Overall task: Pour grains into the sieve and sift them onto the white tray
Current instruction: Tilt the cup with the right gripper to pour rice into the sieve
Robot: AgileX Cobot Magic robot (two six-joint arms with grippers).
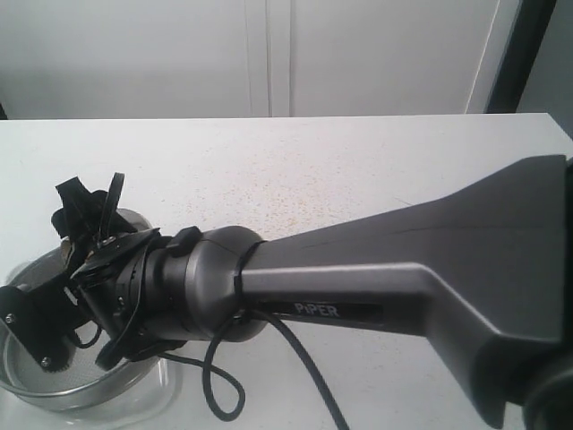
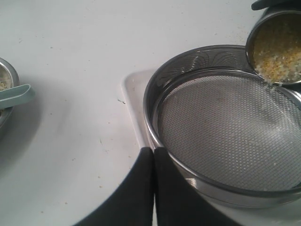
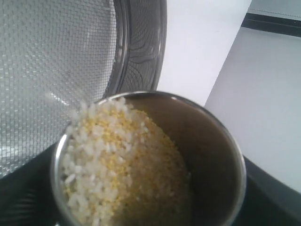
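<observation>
The sieve (image 2: 225,132), with a steel rim and grey mesh, rests on the white tray (image 2: 133,101); its mesh looks nearly bare. My right gripper (image 1: 36,327) reaches across to the left and is shut on a small steel cup (image 3: 214,155), tilted over the sieve's rim. The grains (image 3: 117,160), yellow with paler bits, have slid to the cup's lip (image 2: 275,52), and a few drop at the edge. My left gripper (image 2: 154,157) is shut, its black fingertips held well above the table, touching nothing. The left gripper is out of frame in the exterior view.
The right arm (image 1: 385,278) spans the table from the right and covers much of the sieve (image 1: 67,381). Another steel bowl (image 2: 3,89) with a pale teal handle (image 2: 16,95) sits apart from the tray. Loose grains (image 1: 286,193) speckle the white table.
</observation>
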